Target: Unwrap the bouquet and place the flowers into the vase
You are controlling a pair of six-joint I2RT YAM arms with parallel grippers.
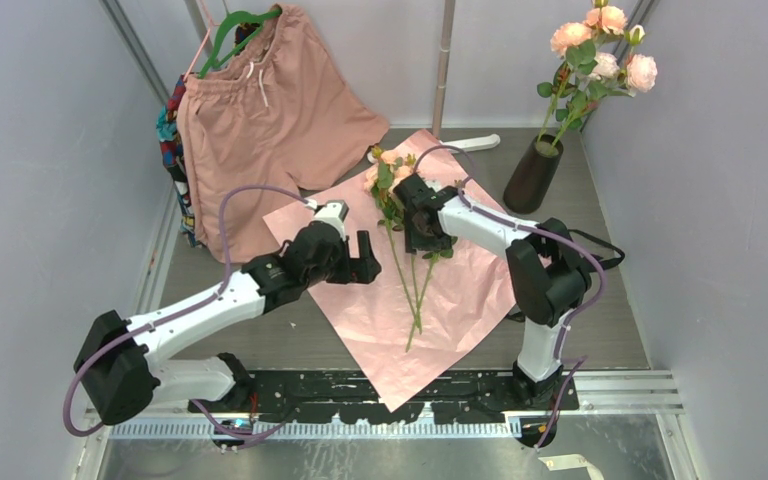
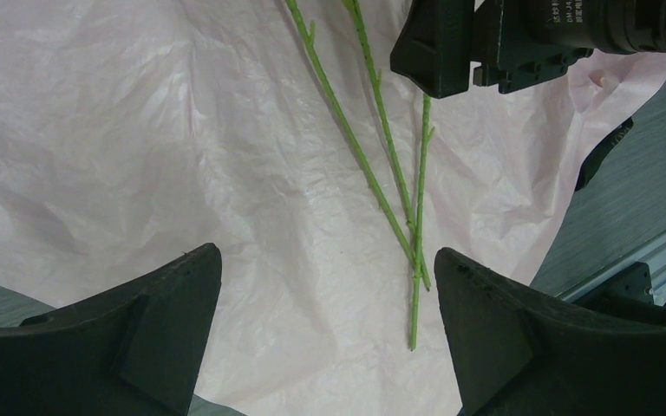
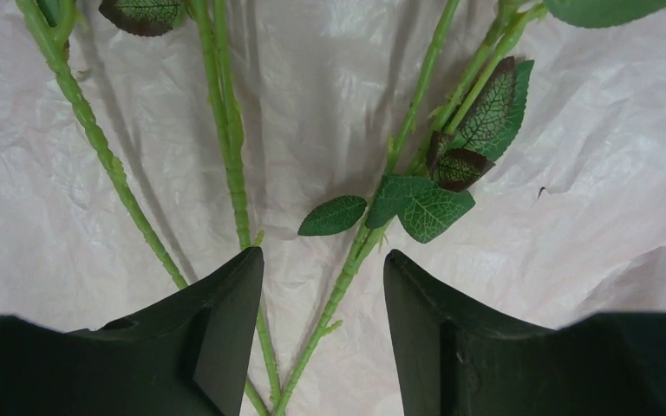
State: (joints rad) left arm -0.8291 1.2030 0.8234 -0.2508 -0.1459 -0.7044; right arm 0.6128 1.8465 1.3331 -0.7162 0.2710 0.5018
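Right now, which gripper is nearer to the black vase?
Right. The right gripper hangs over the flower stems, to the left of the vase in the top view; the left gripper is further left, beyond the stems.

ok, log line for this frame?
paper open flat | flowers lying on it | left gripper open over paper left of stems | right gripper open, straddling a stem | vase back right

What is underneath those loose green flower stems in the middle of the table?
The stems lie on an opened sheet of pink wrapping paper, itself spread on the grey table. Whatever the paper covers is hidden.
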